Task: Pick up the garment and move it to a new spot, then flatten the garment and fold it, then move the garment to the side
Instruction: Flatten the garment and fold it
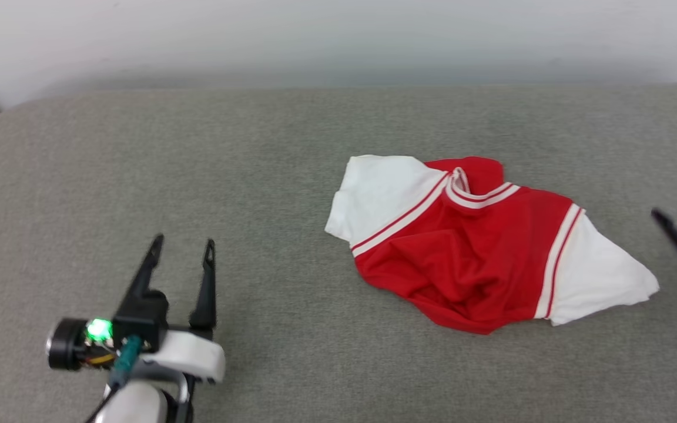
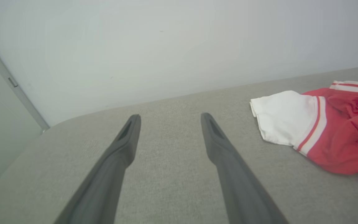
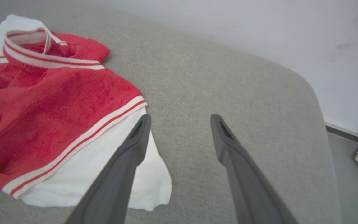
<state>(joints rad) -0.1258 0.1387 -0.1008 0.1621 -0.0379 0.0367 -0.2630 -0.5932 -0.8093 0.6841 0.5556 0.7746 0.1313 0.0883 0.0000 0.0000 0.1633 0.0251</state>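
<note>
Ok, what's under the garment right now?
The garment lies crumpled on the grey cushioned surface, which shows all round it. Whatever lies beneath the cloth itself is covered, so I cannot tell.

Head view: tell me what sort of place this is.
Probably an indoor lab or test room set up for folding clothes: a grey cloth-covered table with rounded corners, one crumpled shirt on it, and a bare white wall behind.

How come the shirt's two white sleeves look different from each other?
The left sleeve lies broad and squarish; the right sleeve stretches out to a point. The left sleeve lies far from the left tool; the right sleeve ends close to the right tool. Both are white, joined to the red garment by striped trim, and both lie on the grey surface.
</note>
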